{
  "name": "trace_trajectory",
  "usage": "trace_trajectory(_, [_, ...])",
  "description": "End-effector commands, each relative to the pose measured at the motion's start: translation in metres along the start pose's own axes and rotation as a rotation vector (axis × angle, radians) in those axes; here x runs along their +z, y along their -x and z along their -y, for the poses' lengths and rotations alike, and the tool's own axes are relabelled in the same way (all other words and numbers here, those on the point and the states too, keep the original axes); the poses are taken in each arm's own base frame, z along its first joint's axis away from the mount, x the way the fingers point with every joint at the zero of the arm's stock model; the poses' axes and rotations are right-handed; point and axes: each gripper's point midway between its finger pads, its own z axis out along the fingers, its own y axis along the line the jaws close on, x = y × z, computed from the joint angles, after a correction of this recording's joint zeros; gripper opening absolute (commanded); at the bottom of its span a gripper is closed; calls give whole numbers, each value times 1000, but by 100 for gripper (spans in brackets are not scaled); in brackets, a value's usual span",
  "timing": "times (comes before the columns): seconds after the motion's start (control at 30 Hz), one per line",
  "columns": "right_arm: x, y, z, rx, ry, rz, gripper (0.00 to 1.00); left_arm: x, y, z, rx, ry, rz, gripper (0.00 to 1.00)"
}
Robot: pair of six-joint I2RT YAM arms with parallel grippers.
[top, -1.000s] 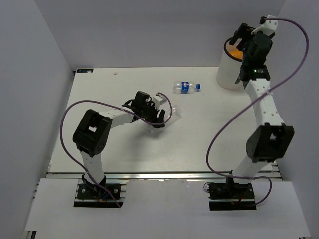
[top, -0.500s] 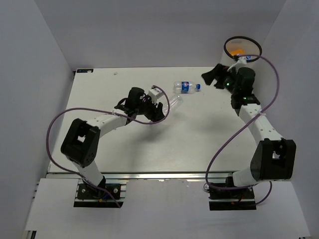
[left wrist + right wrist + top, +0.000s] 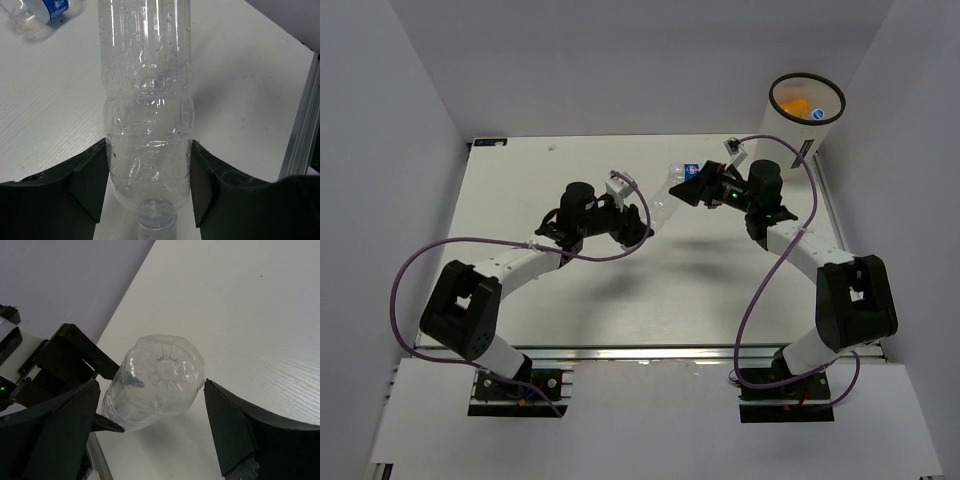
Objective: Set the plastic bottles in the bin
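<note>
A: Gripping the clear unlabelled bottle [image 3: 145, 100] with the left gripper [image 3: 149, 186], low by the neck? Holding it up off the table [image 3: 250, 75]?

B: Yes. Spread wide at the right gripper [image 3: 150, 415], with a finger on either side of the bottle's base and no squeeze visible. Looks like a handover.

A: Then close the right square across the fat part of the body before loosening the left. Thin plastic, so likely to buckle or squirt free if pinched on the rounded end.

B: Agreed. Release only after a firm hold, then carry to the bin [image 3: 778, 128].

A: Standing upright at the far right corner, well apart from both claws?

B: Yes. Inside, an orange bottle [image 3: 796, 104] and something with a blue cap [image 3: 818, 113]; too small to tell more.

A: Anything else to collect?

B: Only a blue-labelled bottle [image 3: 47, 9], lying on the table just beyond.
</note>
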Motion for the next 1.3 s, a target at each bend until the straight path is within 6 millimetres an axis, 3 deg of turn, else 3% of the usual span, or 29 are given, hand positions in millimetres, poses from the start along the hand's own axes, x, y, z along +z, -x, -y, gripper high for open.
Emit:
trace_trajectory(0.0, [8,2,-14,0,79,21,89,-3,22,19,26,-74,67,24])
trace_trajectory(0.2, [17,1,-2,19,29,19,89,-7,29,34,41,-142,96,25])
trace_trajectory(0.3, [20,5,0,16,15,38,82,-8,28,33,40,-134,88,25])
trace_trajectory(0.4, [18,10,0,-21,6,58,55,-8,26,33,44,-135,79,55])
trace_trajectory(0.43, [15,13,1,-29,-10,62,39,-8,28,33,47,-135,77,65])
trace_trajectory(0.47, [14,16,3,-55,-26,67,32,-9,26,33,41,-130,61,96])
trace_trajectory(0.53, [7,29,7,-78,-71,100,17,-10,33,28,42,-93,71,98])
trace_trajectory(0.6, [-3,42,13,-113,-118,125,15,-11,42,22,12,-44,91,98])
trace_trajectory(0.67, [-18,56,29,-126,-200,150,14,-16,61,3,-7,85,144,98])
trace_trajectory(0.73, [-44,93,44,-196,-328,235,13,-23,81,-18,-39,206,196,98])
trace_trajectory(0.8, [-78,121,62,-210,-509,307,11,-29,85,-34,-102,257,185,98])
trace_trajectory(0.83, [-100,149,63,-238,-564,374,11,-39,89,-53,-138,294,195,98])
trace_trajectory(0.87, [-115,165,63,-262,-611,419,11,-41,90,-62,-175,297,197,98])
trace_trajectory(0.9, [-143,194,56,-308,-694,516,10,-51,91,-81,-235,333,216,98])
trace_trajectory(0.97, [-169,224,44,-375,-765,612,10,-54,81,-98,-289,363,214,98])
trace_trajectory(1.1, [-229,295,10,-544,-958,859,9,-55,62,-118,-327,405,207,98])
trace_trajectory(1.13, [-234,298,14,-564,-993,867,9,-55,59,-120,-331,407,202,98])
trace_trajectory(1.17, [-244,317,-2,-602,-1006,923,9,-55,56,-122,-336,412,197,98])
trace_trajectory(1.23, [-247,335,10,-630,-1094,934,9,-54,51,-129,-344,427,180,98])
trace_trajectory(1.27, [-255,356,-7,-663,-1106,976,10,-54,50,-132,-347,431,174,98])
